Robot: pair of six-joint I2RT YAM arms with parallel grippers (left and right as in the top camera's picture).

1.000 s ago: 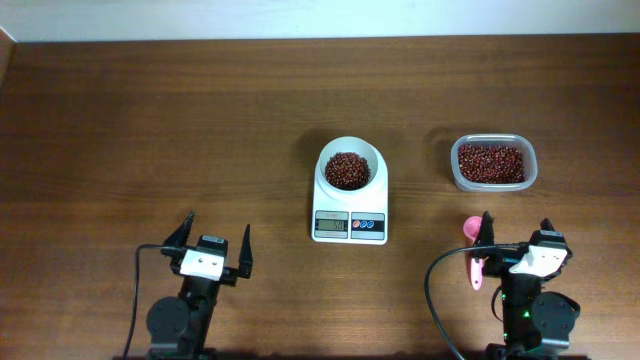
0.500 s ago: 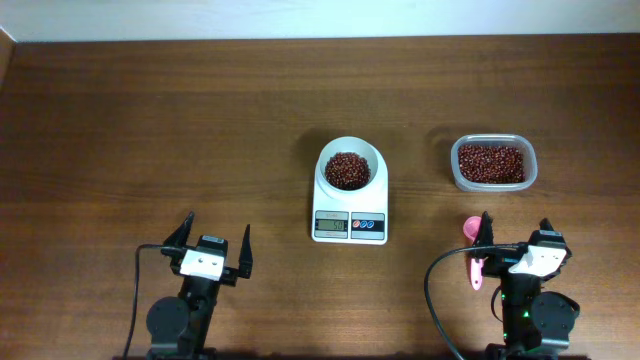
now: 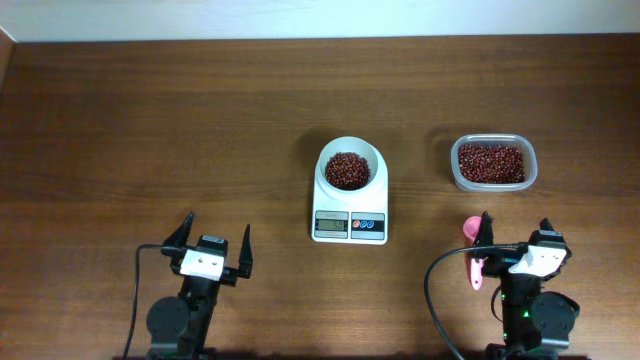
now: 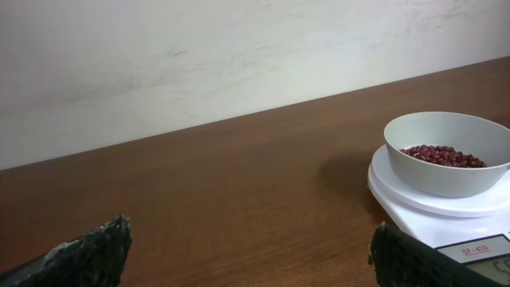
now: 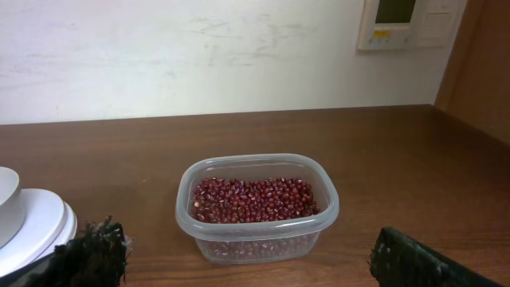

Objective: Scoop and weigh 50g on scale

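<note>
- The left gripper (image 3: 217,232) is being held at 7 o'clock on the table (image 3: 120,130), near the front edge. Its fingers (image 4: 94,253) are being kept spread wide, with nothing between them.
- The right gripper (image 3: 515,228) is being held at 5 o'clock on the table, likewise near the front edge. Its fingers (image 5: 89,257) are also being kept spread wide, and nothing is being gripped.
- A pink scoop (image 3: 473,250) is being observed lying on the table just beside the right gripper's left finger, at its 9 o'clock. Whether the two are touching cannot be told.
- The scale (image 3: 349,226) is being observed at the centre of the table, at 2 o'clock from the left gripper and 10 o'clock from the right. Its display and buttons are being presented toward the arms, and the reading is too small to be made out.
- The round white bowl (image 3: 349,150) is being carried on the scale's far half.
- The beans (image 3: 346,170) are being held in that bowl as a dark red-brown heap, sitting below the rim in the left wrist view (image 4: 442,155).
- A clear tub (image 3: 493,183) is being observed at 3 o'clock from the bowl and well apart from it, at 12 o'clock from the right gripper. More of the same grains are being held in it.
- A white wall panel (image 5: 406,22) is being seen on the wall beyond the table, at 1 o'clock in the right wrist view.
</note>
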